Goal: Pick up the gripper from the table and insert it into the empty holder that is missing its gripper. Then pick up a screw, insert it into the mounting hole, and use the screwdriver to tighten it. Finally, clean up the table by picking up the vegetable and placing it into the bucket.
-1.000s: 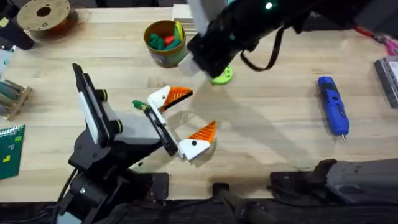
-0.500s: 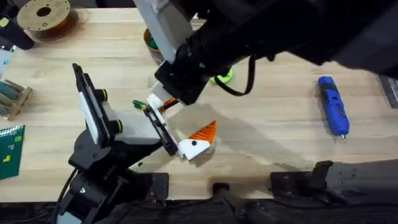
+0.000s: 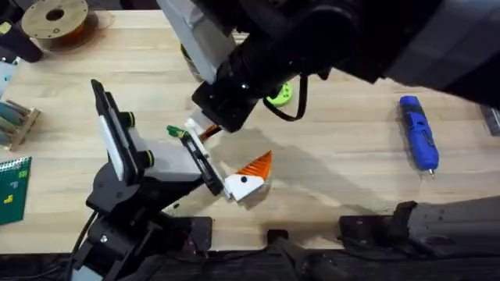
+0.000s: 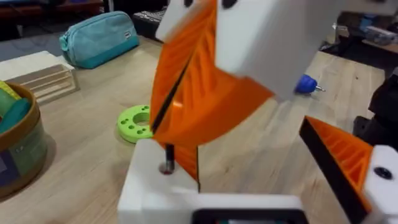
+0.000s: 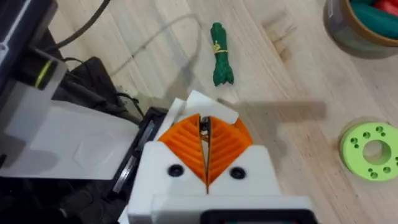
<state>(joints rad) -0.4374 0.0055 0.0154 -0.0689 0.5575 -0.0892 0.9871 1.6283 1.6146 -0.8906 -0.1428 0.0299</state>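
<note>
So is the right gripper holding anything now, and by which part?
Apparently a small screw, pinched by its upper end in the shut right gripper, lower end at the white block.

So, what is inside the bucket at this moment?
A teal piece and a red one show over the rim of the bucket. Its bottom is hidden, and the right arm covers most of it from overhead. The vegetable lies outside, on the table.
</note>
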